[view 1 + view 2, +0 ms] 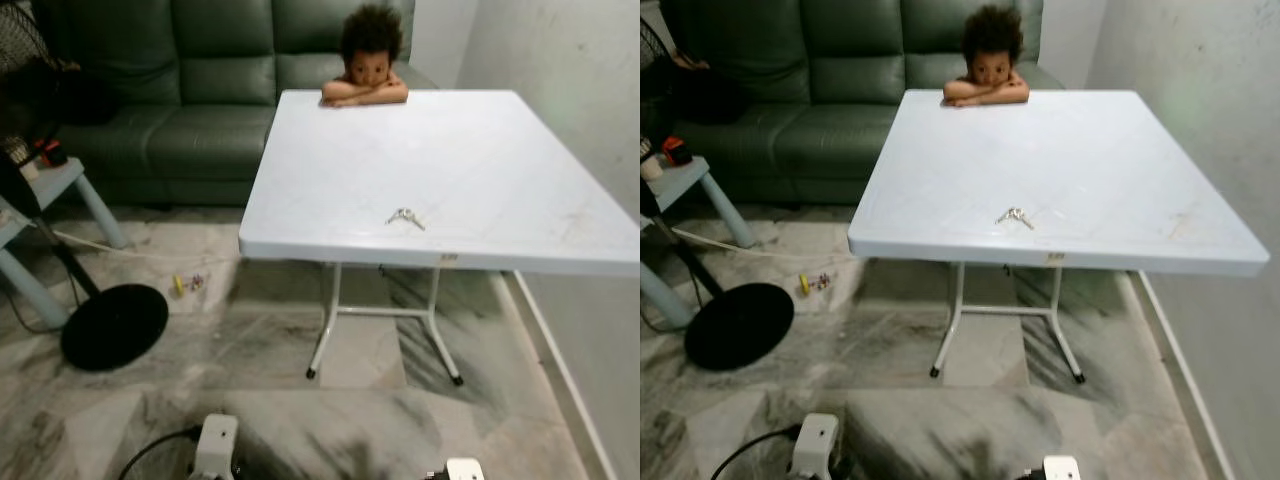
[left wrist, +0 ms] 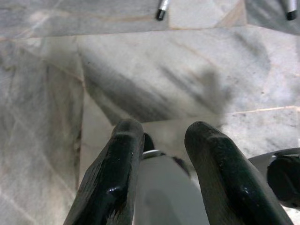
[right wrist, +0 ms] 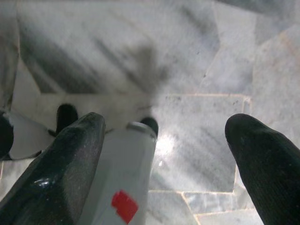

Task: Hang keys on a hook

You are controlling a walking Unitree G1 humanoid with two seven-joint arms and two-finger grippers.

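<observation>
White plastic is what you see across the middle of the head views: a square tabletop (image 1: 470, 150) on thin white legs, standing on a grey marbled floor (image 1: 380, 420). The keys (image 1: 405, 217) lie flat on that tabletop, slightly right of centre in the frame and near its closer edge, well apart from everything else. No hook can be made out anywhere.

At the far edge of the tabletop, top centre of the frame, a person (image 1: 367, 62) leans with folded arms resting on the surface. Behind them runs a dark green sofa (image 1: 200, 90). At the left side you have the round black base (image 1: 113, 325) of a stand on the floor, a pale side table (image 1: 45, 200) above it, and a small yellow object (image 1: 180, 285) lying on the floor near the tabletop's corner.

Both of your arms hang low and point down at the floor, with their pale wrist housings just entering the bottom edge of the head views. The left pincer (image 2: 161, 136) shows its two black fingers (image 2: 117, 173) a narrow gap apart, holding nothing, with the floor and two table feet beyond them. The right pincer (image 3: 164, 136) is spread wide, its fingers (image 3: 65, 164) at opposite sides of the wrist view, also holding nothing, over the marbled floor.
</observation>
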